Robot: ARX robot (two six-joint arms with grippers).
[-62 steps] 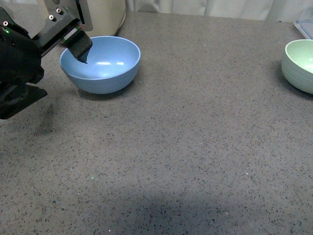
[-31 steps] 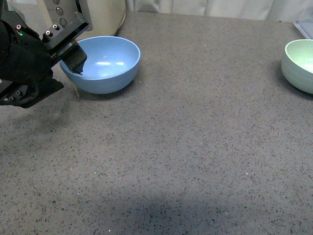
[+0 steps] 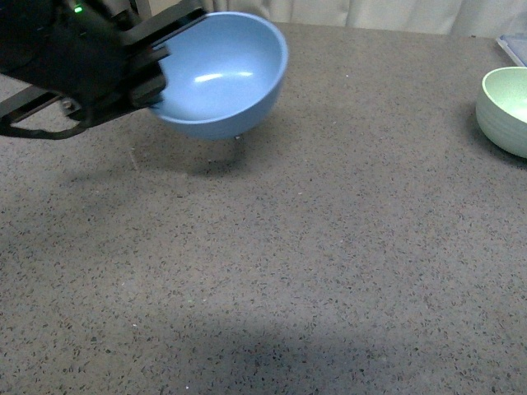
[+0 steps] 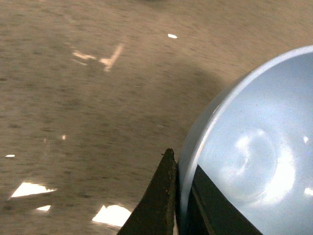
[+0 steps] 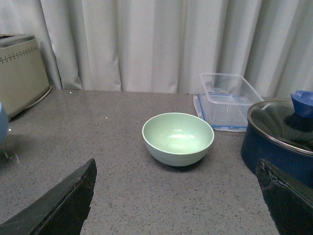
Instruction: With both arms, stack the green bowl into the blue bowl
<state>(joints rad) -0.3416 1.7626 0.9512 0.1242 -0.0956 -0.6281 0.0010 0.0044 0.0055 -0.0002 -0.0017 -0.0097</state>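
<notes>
Blue bowl [image 3: 226, 82] rim pinched in left gripper [image 4: 183, 200] | right gripper [image 5: 176, 169] spread | green bowl [image 5: 178, 137] well apart

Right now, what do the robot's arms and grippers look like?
The left arm is chunky and black, with a tiny green light. The left gripper's fingers are dark, pointed wedges. The right gripper's fingers are black wedges too.
</notes>
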